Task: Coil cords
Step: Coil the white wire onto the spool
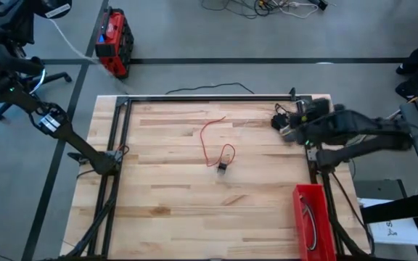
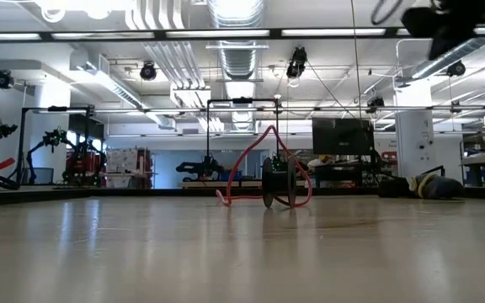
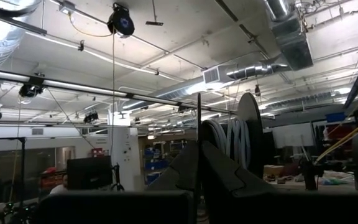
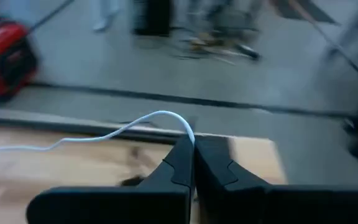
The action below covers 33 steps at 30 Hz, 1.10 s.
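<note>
A: How is the right gripper (image 4: 193,155)?
B: Its fingers are together, clamped on the thin white cord (image 4: 120,129), near the table's far right corner.

A: And the left gripper (image 3: 199,163)?
B: Closed on the rim of a dark spool of pale cord, raised off the table's left side.

A: Containers?
B: The narrow red plastic bin (image 1: 302,197) at the right edge holds a coiled cord (image 1: 310,223). The thin red cord with a dark spool (image 1: 221,156) lies loose mid-table.

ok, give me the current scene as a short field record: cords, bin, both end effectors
red cord: thin red cable with small dark spool, loosely looped mid-table
white cord: thin white cable, pinched by right end effector, shut, near far right table corner
left end effector: shut, raised, off table's left edge
bin: red rectangular plastic bin, near right, holds a thin cable
</note>
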### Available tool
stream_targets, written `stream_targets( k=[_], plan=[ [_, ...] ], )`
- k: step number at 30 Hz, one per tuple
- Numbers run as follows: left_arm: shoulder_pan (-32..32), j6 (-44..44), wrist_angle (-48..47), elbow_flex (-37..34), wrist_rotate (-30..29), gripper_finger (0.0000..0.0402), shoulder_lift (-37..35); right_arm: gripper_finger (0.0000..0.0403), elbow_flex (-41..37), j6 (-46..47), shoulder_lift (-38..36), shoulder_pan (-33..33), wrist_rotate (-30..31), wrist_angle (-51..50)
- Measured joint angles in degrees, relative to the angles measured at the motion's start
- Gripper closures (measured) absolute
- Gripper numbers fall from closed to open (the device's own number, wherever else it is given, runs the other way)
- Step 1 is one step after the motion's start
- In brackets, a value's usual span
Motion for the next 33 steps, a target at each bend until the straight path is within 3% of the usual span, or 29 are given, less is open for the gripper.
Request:
stream_targets(
  k=[6,21,27,33],
  plan=[
    [0.00,2.23,0.11,0.11,-0.11,0.0401,-0.61,0.0403,-7.00,-5.77,-13.67,-9.48,-2.25,0.10],
    [0.02,4.06,0.60,0.87,-2.58,0.0401,-1.92,0.0403,-6.46,-12.15,-46.95,-10.41,-2.83,-0.10],
    [0.01,4.16,1.15,0.87,-2.91,0.0401,-2.31,0.0403,-2.29,-19.99,-45.97,-10.48,-2.18,2.99],
    [0.00,6.20,3.85,0.85,-2.49,0.0401,-2.93,0.0403,2.12,-19.14,-45.91,-10.51,-1.41,-0.28]
  ],
)
